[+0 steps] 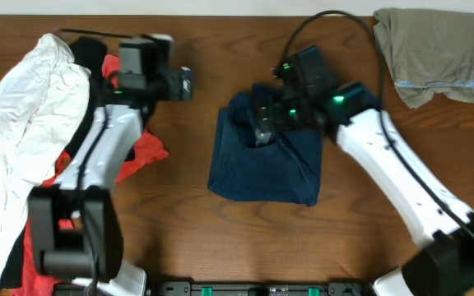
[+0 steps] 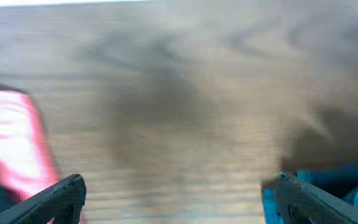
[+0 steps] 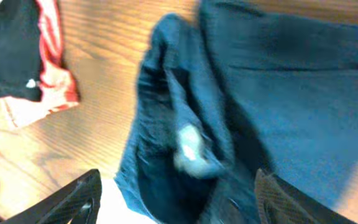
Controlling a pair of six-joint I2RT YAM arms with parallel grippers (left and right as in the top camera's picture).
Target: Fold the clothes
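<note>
Dark wood-grain table (image 1: 188,242) is used as folding surface. Navy shorts (image 1: 262,177) are laid at centre, soft, seamed, rumpled along the upper edge, presumably awaiting another fold. Right gripper (image 3: 179,202) is held over that rumple, jaws spread wide, nothing gripped. Left gripper (image 2: 179,199) is likewise wide over bare wood, between shorts and the white-black-coral pile (image 1: 31,123).

No legible text anywhere; only a pale, blurred tag (image 3: 190,148) inside the navy shorts (image 3: 278,93), unreadable
</note>
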